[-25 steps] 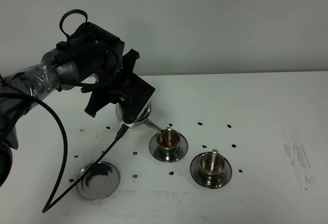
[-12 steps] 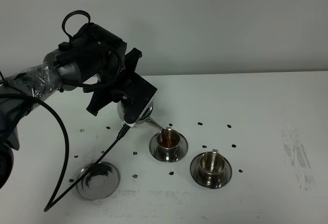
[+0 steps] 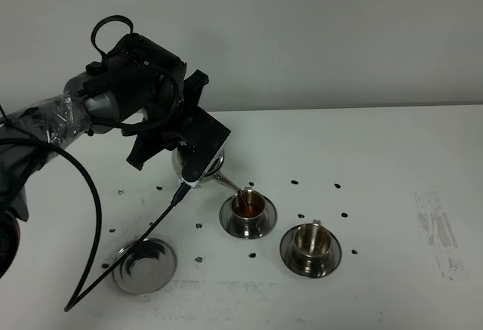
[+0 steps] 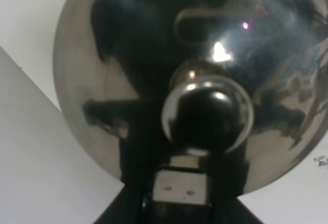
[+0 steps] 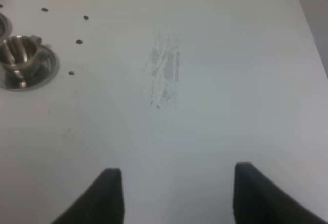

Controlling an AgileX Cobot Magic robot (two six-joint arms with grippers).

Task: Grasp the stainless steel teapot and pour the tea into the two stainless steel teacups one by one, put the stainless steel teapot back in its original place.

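My left gripper [image 3: 181, 140] is shut on the stainless steel teapot [image 3: 198, 167] and holds it tilted above the table. Its thin spout [image 3: 229, 186] points down into the left teacup [image 3: 247, 205], which holds reddish tea and stands on its saucer [image 3: 264, 223]. The right teacup [image 3: 310, 242] stands on its saucer beside it and also shows in the right wrist view [image 5: 17, 53]. The pot's dotted-ring saucer [image 3: 145, 265] lies bare at the front left. The teapot's domed lid and knob [image 4: 207, 116] fill the left wrist view. My right gripper [image 5: 179, 198] is open and empty over bare table.
A black cable [image 3: 94, 217] hangs from the left arm down to the table near the bare saucer. Small black dots [image 3: 337, 186] ring the cups. A scuffed patch [image 5: 165, 73] marks the white table [image 3: 392, 156] on the right.
The left arm has kept the teapot tilted, and the spout sits over the left cup's rim. The tea level in that cup looks higher. The right gripper has not moved.
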